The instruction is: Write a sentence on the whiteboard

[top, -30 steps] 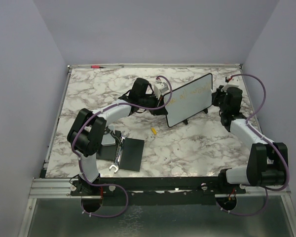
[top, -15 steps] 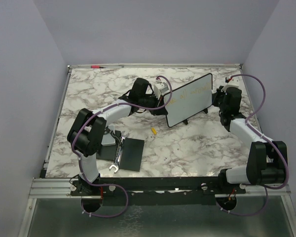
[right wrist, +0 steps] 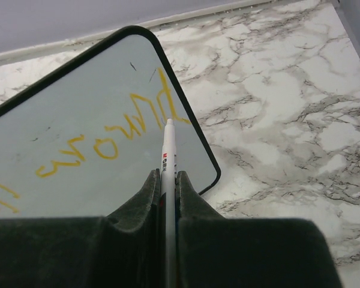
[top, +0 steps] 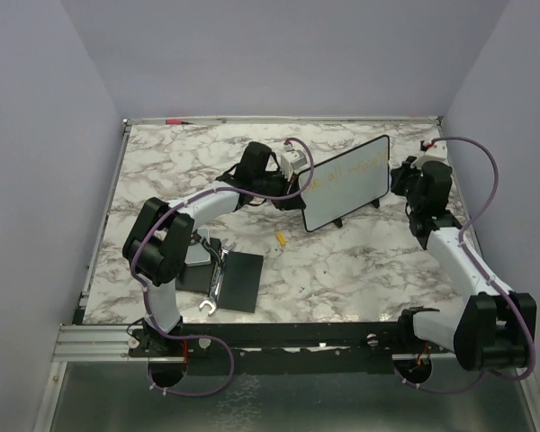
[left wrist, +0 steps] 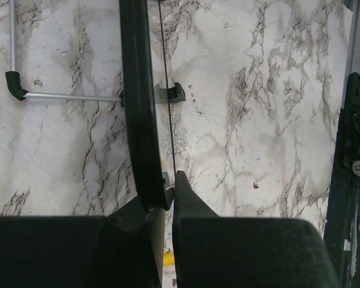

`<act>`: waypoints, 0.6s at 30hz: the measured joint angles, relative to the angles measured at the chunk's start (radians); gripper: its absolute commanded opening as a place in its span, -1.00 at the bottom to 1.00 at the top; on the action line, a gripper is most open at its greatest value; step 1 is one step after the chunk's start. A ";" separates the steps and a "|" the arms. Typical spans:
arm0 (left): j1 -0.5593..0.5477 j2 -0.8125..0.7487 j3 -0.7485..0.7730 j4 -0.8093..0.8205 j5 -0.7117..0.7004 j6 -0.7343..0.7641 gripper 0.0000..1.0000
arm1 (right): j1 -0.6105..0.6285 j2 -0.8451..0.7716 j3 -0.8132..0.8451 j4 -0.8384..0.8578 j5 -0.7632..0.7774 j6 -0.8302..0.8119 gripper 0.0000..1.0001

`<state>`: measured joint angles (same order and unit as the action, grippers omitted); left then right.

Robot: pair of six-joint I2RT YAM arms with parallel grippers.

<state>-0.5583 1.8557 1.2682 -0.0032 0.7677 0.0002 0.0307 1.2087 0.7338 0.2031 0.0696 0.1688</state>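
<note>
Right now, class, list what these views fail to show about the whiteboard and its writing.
1. Top view: the sentence on the whiteboard is too small to read.
2. Right wrist view: its start is cut off by the picture's edge and the right gripper; whether the marker tip touches is unclear.
3. Left wrist view: whiteboard edge-on, writing face hidden.

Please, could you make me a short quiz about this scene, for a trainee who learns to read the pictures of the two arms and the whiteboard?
1. True or false: the left gripper is shut on the black frame of the whiteboard.
2. What does the right gripper hold? A a spoon; B a white marker; C a cloth.
3. Fill in: the sentence on the board is written in ____ ink.
Key: 1 true; 2 B; 3 yellow-orange.
</note>
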 measured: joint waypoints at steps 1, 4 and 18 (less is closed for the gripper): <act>0.000 0.000 0.000 0.000 0.000 0.000 -1.00 | 0.000 -0.021 0.000 -0.016 -0.005 0.008 -0.99; 0.000 0.000 0.000 0.000 0.000 -0.002 -1.00 | 0.000 -0.092 -0.010 -0.045 -0.045 0.031 -0.99; 0.000 0.000 0.000 0.000 0.000 -0.003 -1.00 | 0.036 -0.268 -0.267 -0.016 -0.575 0.113 -0.99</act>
<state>-0.5583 1.8561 1.2682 -0.0029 0.7673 -0.0029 0.0669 0.9409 0.4667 0.1871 -0.5049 0.2821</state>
